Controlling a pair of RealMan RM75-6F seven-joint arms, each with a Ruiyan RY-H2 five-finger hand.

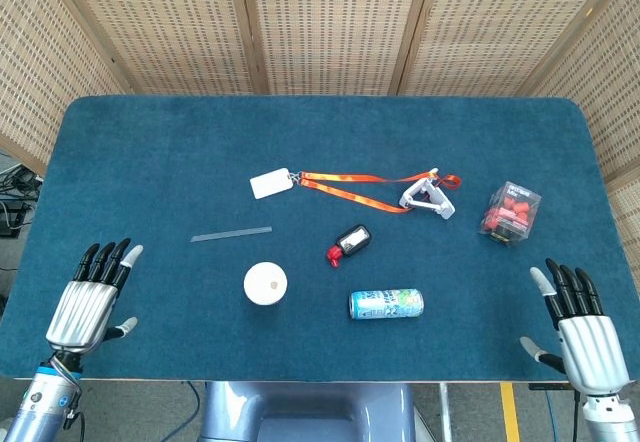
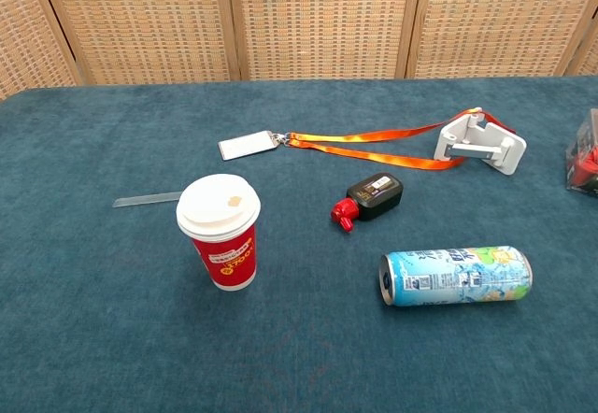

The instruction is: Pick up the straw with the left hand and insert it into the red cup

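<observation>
The straw (image 1: 231, 234) lies flat on the blue table, a pale thin strip; in the chest view the straw (image 2: 148, 199) shows just left of the cup. The red cup (image 2: 220, 232) stands upright with a white lid; from above the cup (image 1: 265, 284) shows only its lid. My left hand (image 1: 88, 297) hovers at the near left table edge, fingers spread, holding nothing, well left of the straw. My right hand (image 1: 582, 329) is at the near right edge, fingers apart and empty. The chest view shows neither hand.
A drink can (image 1: 386, 304) lies on its side right of the cup. A small black bottle with red cap (image 1: 349, 242), an orange lanyard with a white badge (image 1: 272, 183), a white clip stand (image 1: 428, 198) and a clear box of red items (image 1: 509, 213) lie farther back and right.
</observation>
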